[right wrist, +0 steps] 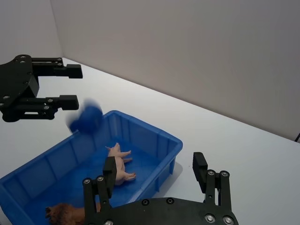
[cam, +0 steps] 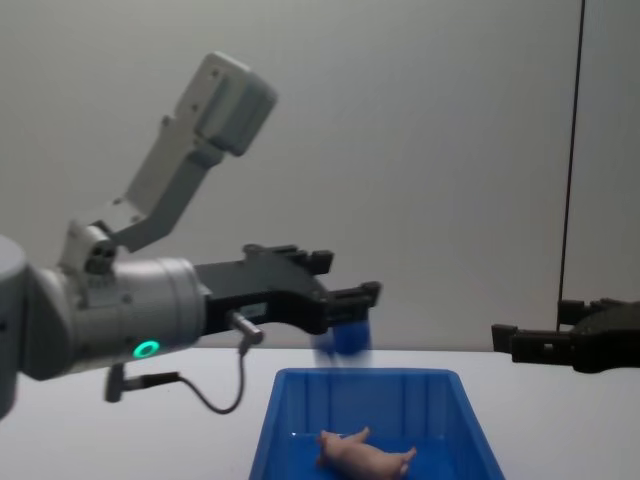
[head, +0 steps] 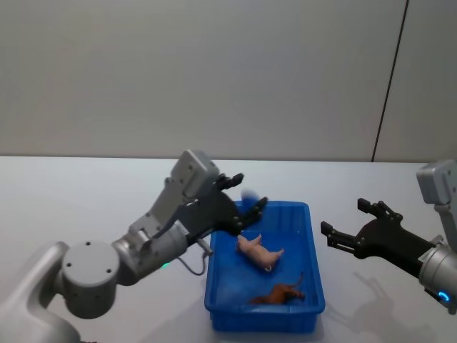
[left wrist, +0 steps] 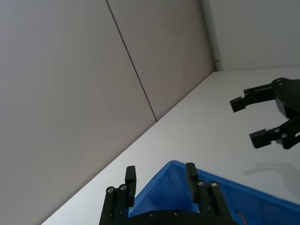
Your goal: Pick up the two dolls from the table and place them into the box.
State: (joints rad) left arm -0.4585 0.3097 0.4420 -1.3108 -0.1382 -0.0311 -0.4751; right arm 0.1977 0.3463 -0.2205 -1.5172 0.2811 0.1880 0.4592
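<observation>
Both dolls in the bin; a blurred blue object drops from the left gripper

Left gripper (head: 239, 193), fingers spread and empty, hovers over the blue bin's (head: 218, 280) far end; a blue blur (right wrist: 86, 119) hangs just beneath. Pink pig doll (head: 258, 251) and brown doll (head: 278, 294) lie inside. Right gripper (head: 348, 225) waits open over the counter (head: 86, 193). Best withdraw upward, clear of the rim.

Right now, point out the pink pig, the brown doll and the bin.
pink pig (head: 258, 252), head view, on its body.
brown doll (head: 278, 294), head view, on its body.
bin (head: 261, 316), head view, on its near rim.
</observation>
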